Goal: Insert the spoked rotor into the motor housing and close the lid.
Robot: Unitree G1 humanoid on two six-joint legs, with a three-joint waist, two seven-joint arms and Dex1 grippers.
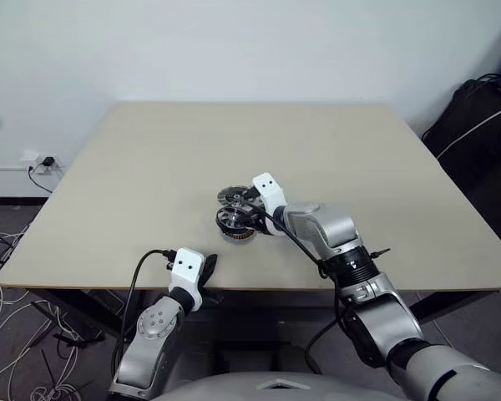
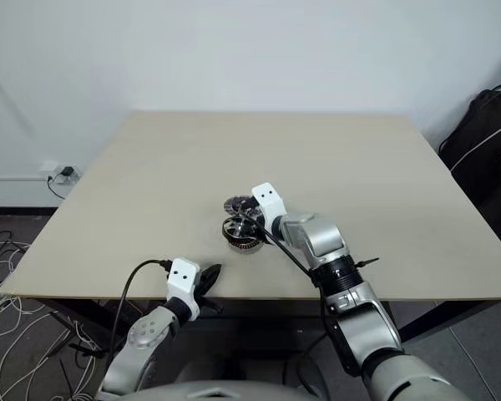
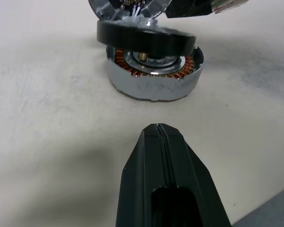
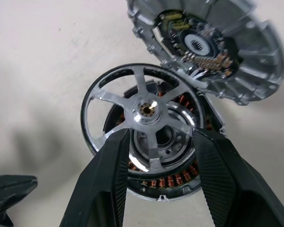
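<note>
Spoked rotor [image 4: 144, 113] loose between right gripper's part-open jaws, tilted over motor housing [image 3: 154, 78] mid-tabletop [image 1: 150, 167], not yet seated. Lid [image 4: 213, 45] just beside housing, inner face up, still off. Left gripper [image 3: 162, 137] jaws pressed together, idle near the front edge.

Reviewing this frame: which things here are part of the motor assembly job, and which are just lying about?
Part of the job:
- housing, on the table
- rotor, tilted over the housing, between the right gripper's part-open jaws
- lid, lying inner face up beside the housing

Lying about:
- left gripper, shut and idle near the table's front edge
- cables on the floor
- black bag
</note>
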